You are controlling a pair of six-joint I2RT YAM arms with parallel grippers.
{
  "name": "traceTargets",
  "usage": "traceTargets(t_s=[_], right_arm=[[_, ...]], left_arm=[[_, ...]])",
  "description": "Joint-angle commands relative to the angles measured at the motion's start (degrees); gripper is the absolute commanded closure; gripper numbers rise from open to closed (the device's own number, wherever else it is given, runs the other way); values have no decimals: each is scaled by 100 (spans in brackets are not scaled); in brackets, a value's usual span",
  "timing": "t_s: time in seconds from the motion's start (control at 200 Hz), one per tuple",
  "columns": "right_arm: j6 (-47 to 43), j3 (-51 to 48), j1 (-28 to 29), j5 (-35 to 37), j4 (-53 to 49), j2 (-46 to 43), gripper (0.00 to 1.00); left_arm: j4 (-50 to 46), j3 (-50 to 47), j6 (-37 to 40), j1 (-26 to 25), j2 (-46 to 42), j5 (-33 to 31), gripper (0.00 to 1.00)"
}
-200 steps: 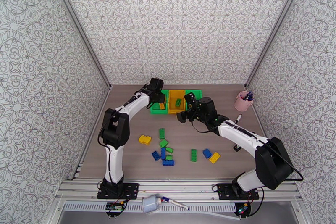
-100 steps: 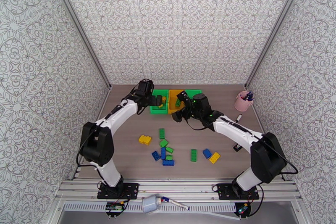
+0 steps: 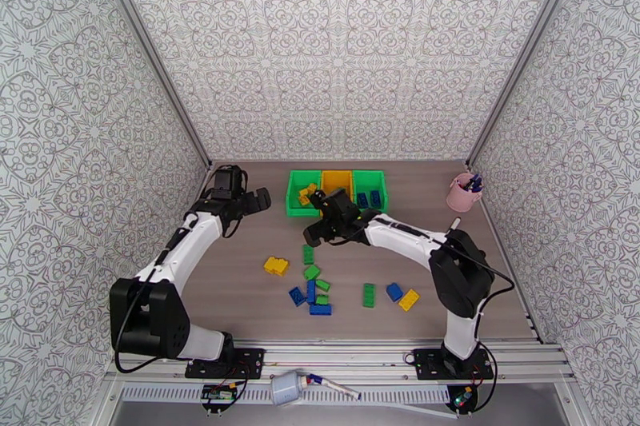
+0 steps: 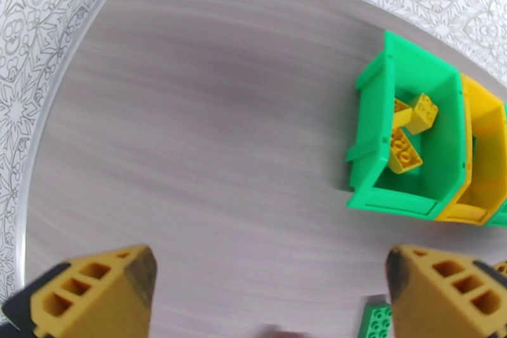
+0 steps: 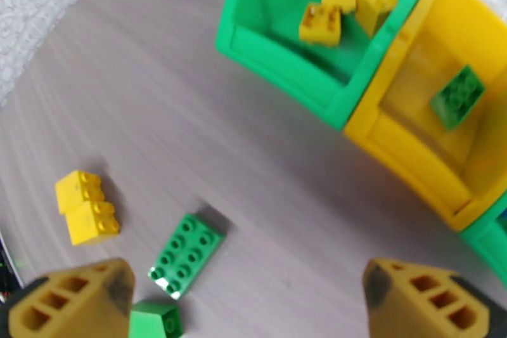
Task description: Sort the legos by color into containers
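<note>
Both wide open and empty: my left gripper [image 4: 272, 298], my right gripper [image 5: 247, 301]. Loose legos [image 3: 312, 272] lie lower centre on the table [image 3: 240, 292], below the containers [image 3: 298, 212]; light, rigid, slick, so I'd pinch flat sides

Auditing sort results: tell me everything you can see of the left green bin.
The left green bin is a small open-top rectangular container of glossy bright green plastic; its front wall looks lower than its sides. It stands upright on the wood-grain table near the far edge, leftmost in the row, its right wall joined to the yellow bin. Three yellow bricks lie loose on its floor; no other colour is inside.
</note>
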Motion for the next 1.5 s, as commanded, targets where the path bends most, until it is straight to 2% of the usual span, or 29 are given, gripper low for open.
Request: traceTargets(t_s=[0.0, 0.18, 0.51, 0.695, 0.805, 1.06, 1.295, 1.495], right_arm=[[472, 499, 200, 601, -786, 391, 1], [556, 1241, 466, 905, -1410, 1012, 2], [450, 2116, 641, 754, -2060, 1843, 8], [305, 2177, 640, 678, -2277, 1962, 19], [267, 2097, 640, 683, -2318, 1955, 33], [291, 1974, 636, 710, -2265, 1896, 56], [353, 1779, 613, 747, -1999, 1663, 68], [546, 877, 507, 753, -1041, 899, 73]], left_arm=[[-80, -23, 35, 62, -109, 121, 0], [-63, -78, 172, 67, -65, 98, 0], [-73, -203, 322, -40, -77, -3, 0], [-78, -300, 357, -73, -126, -18, 0], [-81, -340, 385, -103, -137, -60, 0], [-71, -375, 442, -157, -162, -75, 0], [128, -531, 656, -293, -294, 5, 0], [484, -898, 861, -472, -676, 281, 0]])
